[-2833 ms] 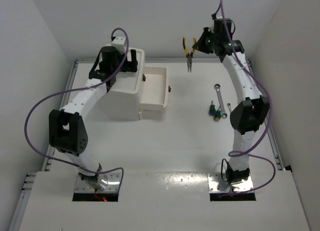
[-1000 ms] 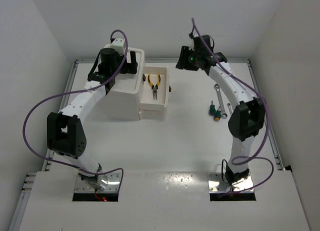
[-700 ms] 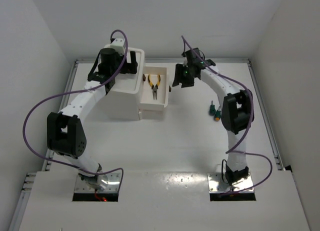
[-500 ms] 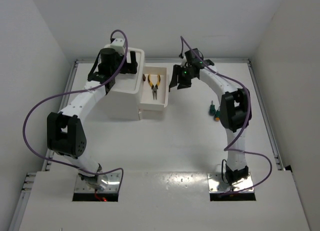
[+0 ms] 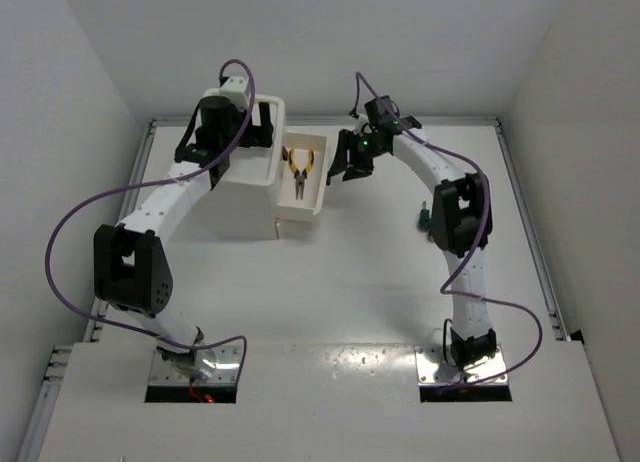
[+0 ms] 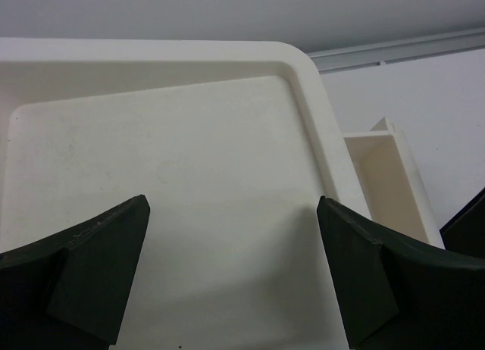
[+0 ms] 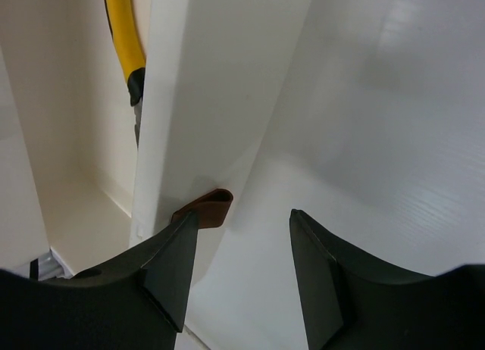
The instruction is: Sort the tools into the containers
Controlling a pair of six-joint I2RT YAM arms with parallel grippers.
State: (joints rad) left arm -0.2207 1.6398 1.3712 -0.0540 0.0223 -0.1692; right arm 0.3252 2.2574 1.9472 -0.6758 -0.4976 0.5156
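The white drawer unit (image 5: 245, 187) stands at the back left. Its top tray (image 5: 268, 154) is bare in the left wrist view (image 6: 174, 176). One drawer (image 5: 318, 177) stands pulled out to the right with the yellow-handled pliers (image 5: 300, 168) lying in it; a yellow handle also shows in the right wrist view (image 7: 125, 32). My right gripper (image 5: 340, 167) is open and empty at the drawer's front wall (image 7: 212, 85), its left finger (image 7: 170, 267) against the dark-red knob (image 7: 204, 211). My left gripper (image 5: 263, 134) is open and empty over the top tray. The wrenches are hidden.
A bit of a green screwdriver (image 5: 423, 220) shows beside the right arm's forearm on the right of the table. White walls close in the back and both sides. A metal rail (image 5: 520, 182) runs along the table's right edge.
The right gripper has let go of the yellow pliers into the drawer, dropped to the drawer's front and moved left. The drawer has slid a little leftward into the unit. The left arm is still.
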